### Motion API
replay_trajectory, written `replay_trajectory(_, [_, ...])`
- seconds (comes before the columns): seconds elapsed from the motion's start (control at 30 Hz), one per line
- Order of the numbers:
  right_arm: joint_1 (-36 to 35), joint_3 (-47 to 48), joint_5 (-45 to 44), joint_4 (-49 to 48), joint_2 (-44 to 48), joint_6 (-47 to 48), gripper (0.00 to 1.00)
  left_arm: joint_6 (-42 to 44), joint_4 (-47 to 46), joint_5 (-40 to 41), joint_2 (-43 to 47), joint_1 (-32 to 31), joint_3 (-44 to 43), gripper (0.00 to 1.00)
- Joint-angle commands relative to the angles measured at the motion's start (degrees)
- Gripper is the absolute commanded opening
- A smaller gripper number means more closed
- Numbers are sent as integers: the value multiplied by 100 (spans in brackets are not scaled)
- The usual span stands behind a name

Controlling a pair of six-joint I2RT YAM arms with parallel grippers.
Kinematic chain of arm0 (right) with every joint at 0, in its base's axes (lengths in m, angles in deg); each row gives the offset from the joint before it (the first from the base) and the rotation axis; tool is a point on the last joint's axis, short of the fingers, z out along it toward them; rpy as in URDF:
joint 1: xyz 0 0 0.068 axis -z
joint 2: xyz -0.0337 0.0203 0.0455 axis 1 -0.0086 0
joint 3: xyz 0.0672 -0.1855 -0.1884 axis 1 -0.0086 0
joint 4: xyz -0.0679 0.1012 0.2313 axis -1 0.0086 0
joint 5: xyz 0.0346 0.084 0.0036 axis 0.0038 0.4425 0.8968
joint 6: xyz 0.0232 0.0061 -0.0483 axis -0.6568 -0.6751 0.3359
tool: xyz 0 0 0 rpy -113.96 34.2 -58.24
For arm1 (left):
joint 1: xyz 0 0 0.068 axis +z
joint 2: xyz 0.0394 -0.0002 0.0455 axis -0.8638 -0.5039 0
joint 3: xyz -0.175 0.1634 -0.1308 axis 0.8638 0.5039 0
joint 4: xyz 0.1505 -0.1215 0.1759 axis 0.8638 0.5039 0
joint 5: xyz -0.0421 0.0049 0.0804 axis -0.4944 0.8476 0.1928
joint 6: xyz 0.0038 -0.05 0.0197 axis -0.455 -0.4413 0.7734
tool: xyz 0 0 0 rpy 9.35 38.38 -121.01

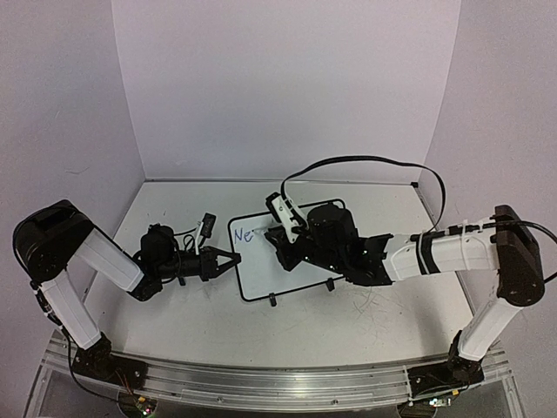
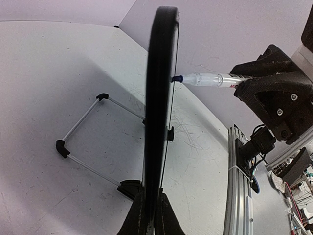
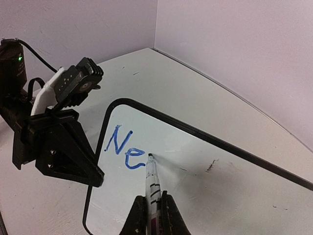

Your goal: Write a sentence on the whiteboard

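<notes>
On the whiteboard [image 3: 220, 186] only 2 letters of the sentence [image 3: 122, 147] show; right gripper [image 3: 152, 203] clamps the marker [image 3: 151, 176], tip touching, left gripper [image 1: 228, 259] pinches the board's edge; most writing remains.

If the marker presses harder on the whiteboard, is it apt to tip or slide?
Probably stiff: the whiteboard shows no bend under the marker. Likely light and tippy alone, propped on a thin wire stand. The left gripper clamped on its edge should steady it.
</notes>
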Motion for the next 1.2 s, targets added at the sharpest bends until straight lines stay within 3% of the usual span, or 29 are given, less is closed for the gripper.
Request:
replay_trajectory(0.0, [18,190,-195,-98,-41,-29,0,-58,220,107,152,21,133,0])
replay_trajectory(1.17, [13,-187,-46,143,161,-247,0,-59,304,107,161,22,83,0])
